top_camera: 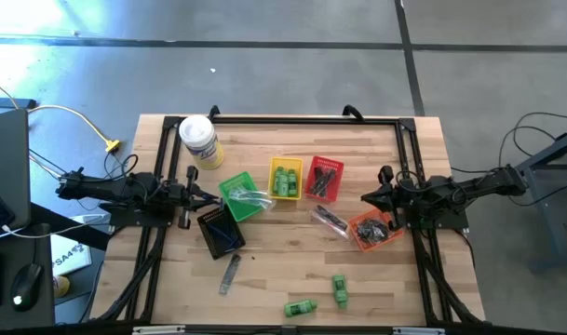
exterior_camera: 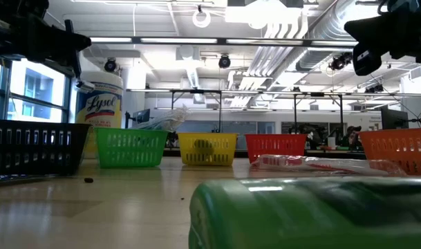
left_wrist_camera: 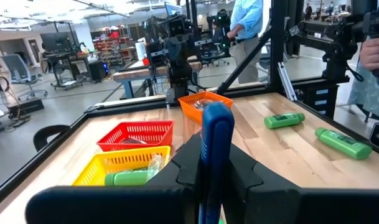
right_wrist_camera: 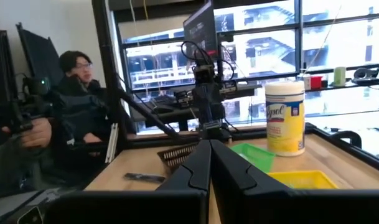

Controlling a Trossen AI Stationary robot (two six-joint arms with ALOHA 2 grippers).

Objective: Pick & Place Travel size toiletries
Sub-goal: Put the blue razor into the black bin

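The left gripper point(left_wrist_camera: 215, 180) pinched a dark blue razor point(left_wrist_camera: 215, 140) upright above the black basket point(top_camera: 220, 231), more baskets ahead. The right gripper point(right_wrist_camera: 209, 163) hung shut, empty, beside the orange basket point(top_camera: 374, 229). Two green bottles point(top_camera: 318, 296) lay near the front edge.

The whole wooden table point(top_camera: 292, 270) is seen straight down from the high view, with both arms entering from the sides. The low view is set at tabletop height, close behind a green bottle point(exterior_camera: 314, 214) that fills its foreground, and the row of baskets is faced with the room beyond. From the left wrist view, the table is looked across toward the right arm point(left_wrist_camera: 177, 43), past a blue razor point(left_wrist_camera: 215, 155). The opposite direction is faced by the right wrist view, toward the left arm point(right_wrist_camera: 208, 99). The Lysol canister point(right_wrist_camera: 284, 118) is shared by the high, low and right wrist views.
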